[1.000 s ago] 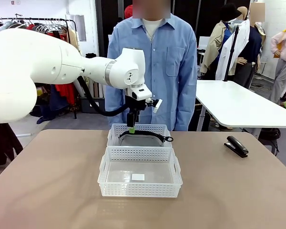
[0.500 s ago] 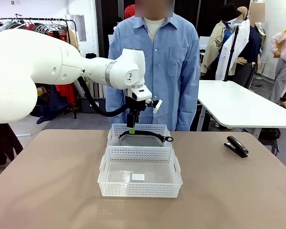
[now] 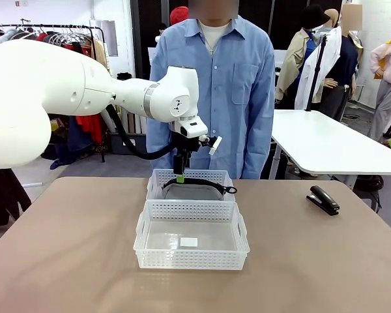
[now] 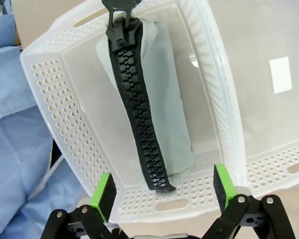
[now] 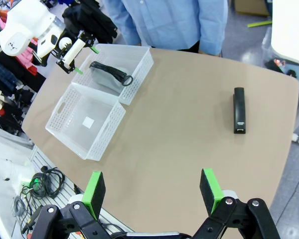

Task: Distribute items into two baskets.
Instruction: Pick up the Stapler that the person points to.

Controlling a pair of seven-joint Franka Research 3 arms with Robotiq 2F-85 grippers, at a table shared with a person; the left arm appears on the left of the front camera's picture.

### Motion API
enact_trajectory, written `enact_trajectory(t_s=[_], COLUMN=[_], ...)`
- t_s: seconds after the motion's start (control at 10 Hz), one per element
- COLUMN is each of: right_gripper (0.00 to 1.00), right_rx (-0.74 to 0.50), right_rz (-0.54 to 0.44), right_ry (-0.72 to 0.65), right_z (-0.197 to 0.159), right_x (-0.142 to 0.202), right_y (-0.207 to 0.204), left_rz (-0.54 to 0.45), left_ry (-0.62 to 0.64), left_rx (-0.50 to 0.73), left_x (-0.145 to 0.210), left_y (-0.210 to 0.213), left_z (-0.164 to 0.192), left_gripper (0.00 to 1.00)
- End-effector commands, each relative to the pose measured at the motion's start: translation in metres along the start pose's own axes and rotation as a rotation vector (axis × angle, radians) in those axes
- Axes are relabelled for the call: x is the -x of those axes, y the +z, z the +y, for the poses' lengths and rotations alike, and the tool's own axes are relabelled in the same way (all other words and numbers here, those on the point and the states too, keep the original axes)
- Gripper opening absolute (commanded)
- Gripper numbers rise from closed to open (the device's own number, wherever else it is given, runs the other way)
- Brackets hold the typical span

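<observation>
Although the near basket carries a small white label on its floor, any print on it is too small to read. Just behind it, the far basket holds a grey pouch with a heavy black zipper, standing zipper side up. The stapler lies on the table, well to the right of both baskets. The left gripper hangs over the far basket, jaws wide, holding nothing; the right gripper hovers high above the table, likewise wide and empty.
</observation>
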State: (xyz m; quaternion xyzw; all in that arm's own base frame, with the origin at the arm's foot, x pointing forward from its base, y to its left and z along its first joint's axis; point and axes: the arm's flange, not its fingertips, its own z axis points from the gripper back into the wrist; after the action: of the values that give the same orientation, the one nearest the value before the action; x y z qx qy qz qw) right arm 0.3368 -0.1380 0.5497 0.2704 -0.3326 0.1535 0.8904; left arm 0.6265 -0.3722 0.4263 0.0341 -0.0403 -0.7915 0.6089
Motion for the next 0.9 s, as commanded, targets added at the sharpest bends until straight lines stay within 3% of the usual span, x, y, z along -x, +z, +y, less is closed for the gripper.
enact_trajectory(t_s=[0.0,0.2,0.4,0.8], right_gripper=[1.00,1.00,1.00,1.00], right_rx=[-0.017,-0.017,-0.017,-0.017], right_rz=[-0.018,-0.018,-0.018,-0.018], right_ry=[0.009,0.009,0.009,0.009], right_z=[0.000,0.000,0.000,0.000], right_x=[-0.002,-0.002,-0.002,-0.002], right_y=[0.000,0.000,0.000,0.000], left_rz=[-0.001,0.005,-0.031,-0.147], left_ry=[0.007,0.056,0.220,0.472], left_rx=[-0.009,-0.043,-0.071,-0.122], left_x=[0.000,0.017,0.072,0.188], left_y=[0.002,0.015,0.047,0.104], left_z=[0.001,-0.006,-0.023,-0.092], left_gripper=[1.00,1.00,1.00,1.00])
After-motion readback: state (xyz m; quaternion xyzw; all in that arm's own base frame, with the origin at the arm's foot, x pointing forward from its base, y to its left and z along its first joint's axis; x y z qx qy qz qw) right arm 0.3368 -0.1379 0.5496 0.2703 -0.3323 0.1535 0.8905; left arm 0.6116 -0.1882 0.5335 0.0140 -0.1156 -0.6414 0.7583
